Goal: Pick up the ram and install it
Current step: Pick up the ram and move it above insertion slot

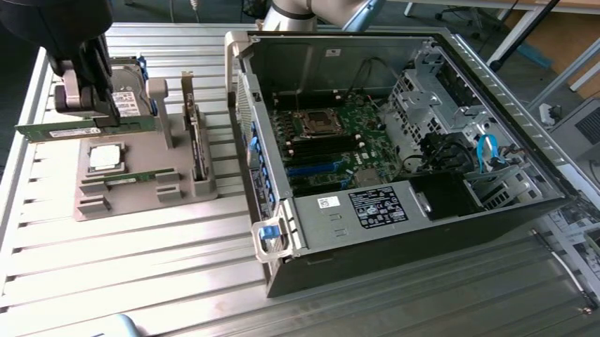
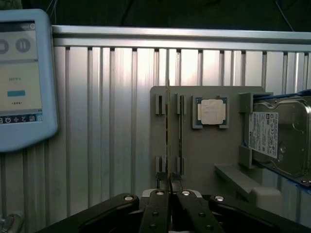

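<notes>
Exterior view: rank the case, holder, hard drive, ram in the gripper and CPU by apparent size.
1. Case
2. Holder
3. Hard drive and ram: unsure. The ram is longer but thin, and the drive is partly hidden by the gripper.
4. CPU

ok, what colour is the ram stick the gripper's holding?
The ram is green with a white label, best seen in the exterior view.
</notes>
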Robot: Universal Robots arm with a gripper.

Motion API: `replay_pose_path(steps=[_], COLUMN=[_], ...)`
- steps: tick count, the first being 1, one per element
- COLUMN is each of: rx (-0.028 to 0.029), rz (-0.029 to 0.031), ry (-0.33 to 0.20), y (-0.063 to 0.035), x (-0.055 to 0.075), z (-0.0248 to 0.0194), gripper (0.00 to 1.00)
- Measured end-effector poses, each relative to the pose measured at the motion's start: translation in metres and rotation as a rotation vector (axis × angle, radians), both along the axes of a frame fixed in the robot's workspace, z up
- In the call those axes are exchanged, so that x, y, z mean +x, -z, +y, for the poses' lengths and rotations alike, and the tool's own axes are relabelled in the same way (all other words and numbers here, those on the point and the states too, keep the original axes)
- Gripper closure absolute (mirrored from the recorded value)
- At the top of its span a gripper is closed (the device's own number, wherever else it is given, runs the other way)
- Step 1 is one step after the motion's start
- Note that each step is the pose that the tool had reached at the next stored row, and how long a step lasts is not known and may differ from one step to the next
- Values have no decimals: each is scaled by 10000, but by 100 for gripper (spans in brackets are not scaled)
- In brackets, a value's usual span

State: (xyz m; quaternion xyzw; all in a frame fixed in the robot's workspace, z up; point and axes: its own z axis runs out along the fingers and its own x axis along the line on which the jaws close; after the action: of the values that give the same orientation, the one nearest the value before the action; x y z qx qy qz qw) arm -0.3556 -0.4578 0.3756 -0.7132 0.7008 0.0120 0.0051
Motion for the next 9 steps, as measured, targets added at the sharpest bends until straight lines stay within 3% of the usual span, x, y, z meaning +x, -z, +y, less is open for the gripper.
replay_pose_path(steps=[9], rx=[0], rz=[0], ry=[0], y=[-105], x=[0], z=[0], gripper=[88])
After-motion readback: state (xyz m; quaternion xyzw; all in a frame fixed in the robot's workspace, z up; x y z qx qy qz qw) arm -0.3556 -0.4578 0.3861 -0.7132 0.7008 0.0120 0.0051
